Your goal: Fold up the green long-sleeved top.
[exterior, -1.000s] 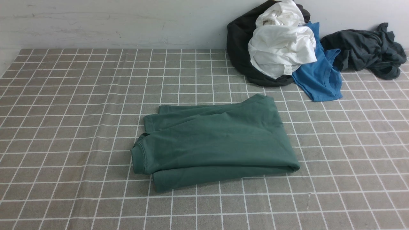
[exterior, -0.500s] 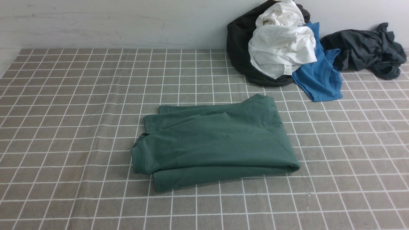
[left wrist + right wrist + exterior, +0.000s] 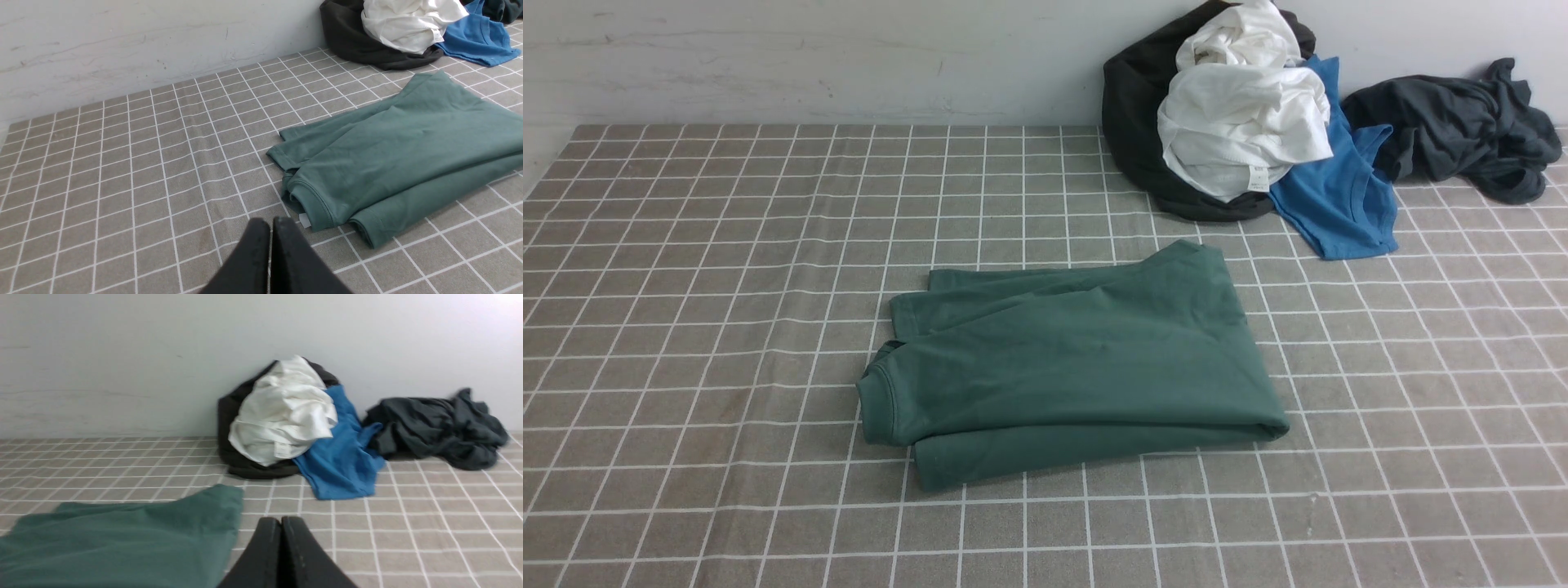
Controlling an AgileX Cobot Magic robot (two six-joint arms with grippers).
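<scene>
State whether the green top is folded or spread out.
Folded. The green long-sleeved top lies as a compact layered rectangle, collar at one end, with no sleeves sticking out.

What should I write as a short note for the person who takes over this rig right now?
Left claw: shut, empty, held above the table near the top's collar.
Right claw: shut, empty, held well above the table, back from the top.
Green long-sleeved top: lies folded into a compact rectangle mid-table on the checked tablecloth, collar towards the robot's left.
Pile of other clothes sits by the wall, apart from it.
Done: folding looks complete.
Left: probably nothing; perhaps tidy the uneven near edge.
</scene>
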